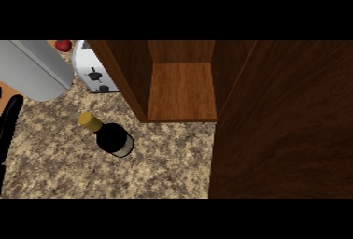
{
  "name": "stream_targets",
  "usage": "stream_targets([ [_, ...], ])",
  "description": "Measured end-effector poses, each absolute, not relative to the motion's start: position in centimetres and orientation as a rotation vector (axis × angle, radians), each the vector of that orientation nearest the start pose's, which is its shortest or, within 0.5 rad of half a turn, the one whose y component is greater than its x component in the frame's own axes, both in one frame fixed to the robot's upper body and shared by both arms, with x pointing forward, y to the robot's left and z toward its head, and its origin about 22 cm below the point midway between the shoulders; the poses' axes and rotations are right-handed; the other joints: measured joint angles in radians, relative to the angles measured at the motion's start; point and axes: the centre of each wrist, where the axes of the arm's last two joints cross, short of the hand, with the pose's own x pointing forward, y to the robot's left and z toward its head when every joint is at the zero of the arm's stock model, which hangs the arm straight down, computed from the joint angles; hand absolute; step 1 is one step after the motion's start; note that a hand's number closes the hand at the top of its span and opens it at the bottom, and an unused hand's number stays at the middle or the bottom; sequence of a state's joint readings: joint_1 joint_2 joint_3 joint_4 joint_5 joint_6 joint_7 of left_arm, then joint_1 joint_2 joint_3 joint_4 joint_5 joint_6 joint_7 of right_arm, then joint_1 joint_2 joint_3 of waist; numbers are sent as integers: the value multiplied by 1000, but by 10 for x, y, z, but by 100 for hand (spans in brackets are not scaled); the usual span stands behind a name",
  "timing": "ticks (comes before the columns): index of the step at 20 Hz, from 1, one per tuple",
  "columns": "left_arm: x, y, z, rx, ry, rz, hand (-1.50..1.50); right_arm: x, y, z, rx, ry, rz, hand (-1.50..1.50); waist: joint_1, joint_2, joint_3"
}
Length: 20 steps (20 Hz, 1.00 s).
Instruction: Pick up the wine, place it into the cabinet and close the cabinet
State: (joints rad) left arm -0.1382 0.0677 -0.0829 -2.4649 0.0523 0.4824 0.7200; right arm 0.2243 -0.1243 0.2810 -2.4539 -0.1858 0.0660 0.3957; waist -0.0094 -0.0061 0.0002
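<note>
Entering at the left edge of the head view, a grey object appears slanting across the upper left corner, and below it a narrow black shape (10, 126) runs down the left border; this is probably part of my left robot hand, but too little of it shows, so I cannot tell whether it is released, clenched or grasping. My right robot hand does not show in the view. Nearest to that black shape, well apart from it, the wine bottle (110, 135) stands on the speckled stone surface (82, 172). Its gold-capped neck points toward the upper left, its dark body carries a pale label band at the lower edge, and nothing touches it. Beyond the bottle, toward the top of the view, a white toaster (93, 70) with two dark knobs sits on the surface, just beside the cabinet's left wall. A small red object (63, 45) lies at the top edge between the grey object and the toaster. The cabinet (180, 93) is of dark wood and stands open, showing a lighter wooden shelf inside. Its door (283, 126) is swung out and fills the right side of the view, from the top to the bottom.
</note>
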Motion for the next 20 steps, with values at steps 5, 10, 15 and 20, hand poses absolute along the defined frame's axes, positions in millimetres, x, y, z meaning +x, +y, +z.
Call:
stream_targets([
  [5, 157, 211, 216, -150, -1801, 406, -150, 128, -202, 160, 363, -1796, 228, -150, -1, -1, 0],
  [10, 157, 220, 217, -92, -1814, 427, -150, 122, -201, 166, 351, -1799, 222, -150, 0, -1, -1],
  [15, 158, 226, 213, -47, -1834, 446, -150, 120, -201, 169, 333, -1811, 214, -150, -1, 0, -1],
  [20, 159, 234, 206, 1, -1818, 463, -150, 120, -202, 168, 319, -1817, 201, -150, 1, 2, -1],
])
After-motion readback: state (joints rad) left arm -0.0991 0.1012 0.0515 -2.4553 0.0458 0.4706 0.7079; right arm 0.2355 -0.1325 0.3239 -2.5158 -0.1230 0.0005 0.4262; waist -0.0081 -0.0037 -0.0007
